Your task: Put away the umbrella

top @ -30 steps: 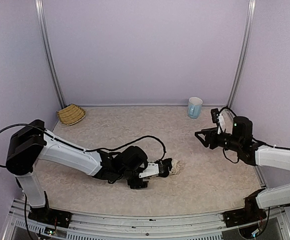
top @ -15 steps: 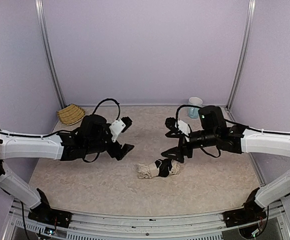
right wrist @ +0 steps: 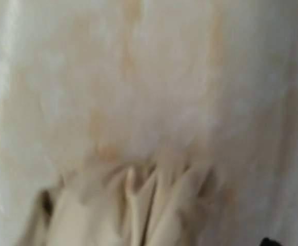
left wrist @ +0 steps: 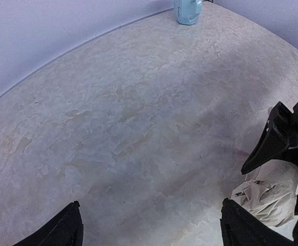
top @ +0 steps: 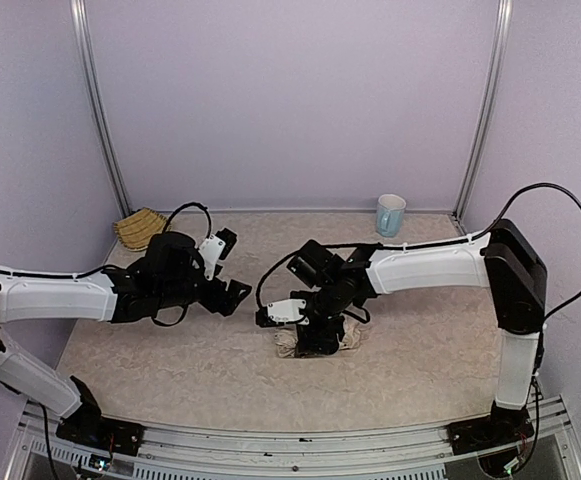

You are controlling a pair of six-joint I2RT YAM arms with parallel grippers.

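**Umbrella on table mid-field; right claw down on it, left claw standing off**

Task item: the umbrella (top: 284,346) lies collapsed on the table (top: 430,350), roughly central and towards the near half. From overhead, crumpled cream fabric shows either side of the right arm's dark wrist. The shaft and handle cannot be picked out.

Right gripper (top: 310,338): the arm reaches in from the right side and the claw points down onto the middle of the bundle, in contact with it or very nearly so. The left wrist camera catches its black fingers (left wrist: 279,141) against the crinkled fabric (left wrist: 266,197). The right wrist camera is blurred and shows only pleated cream cloth (right wrist: 138,205) low in frame with bare tabletop above. The jaws stand wide apart, but it cannot be told whether the fabric is pinched.

Left gripper (top: 232,268): held above the table to the left of the umbrella, clear of it. The fingers are spread wide with nothing between them. Its own camera shows both fingertips (left wrist: 61,230) at the bottom corners with bare tabletop between.

Other items: a woven straw basket (top: 142,228) sits in the far left corner. A pale blue mug (top: 390,214) stands by the back wall to the right. Both are well apart from the umbrella.
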